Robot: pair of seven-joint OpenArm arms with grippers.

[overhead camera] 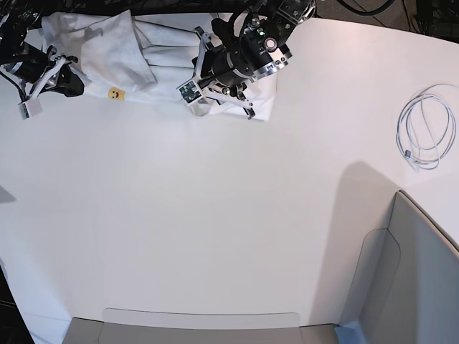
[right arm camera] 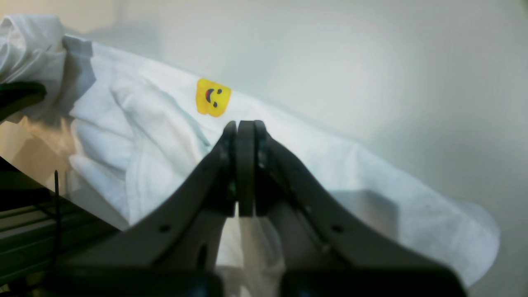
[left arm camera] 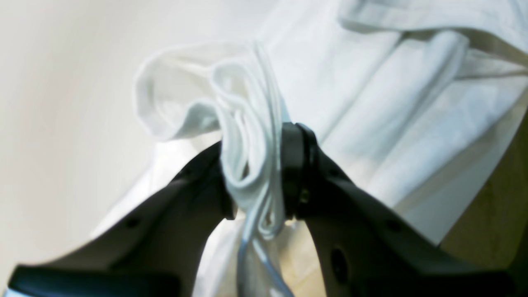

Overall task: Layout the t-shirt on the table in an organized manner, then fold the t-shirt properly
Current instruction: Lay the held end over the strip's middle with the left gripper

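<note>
The t-shirt [overhead camera: 125, 50] lay crumpled along the far edge of the bench [overhead camera: 215, 229], one small yellow smiling print facing up. My left gripper [left arm camera: 253, 177] had a bunched fold of the white cloth between its jaws — pads pressed against the fabric on both sides. My right gripper [right arm camera: 243, 165] hung just over the shirt's other end, jaws fully together and holding nothing. A coiled white cable [overhead camera: 424, 127] rested well apart.

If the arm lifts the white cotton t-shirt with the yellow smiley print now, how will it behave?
The white cotton t-shirt is probably floppy: it bunches in folds between the left gripper's pads. It likely drapes and trails, since loose layers hang around the grip. It seems light.
</note>
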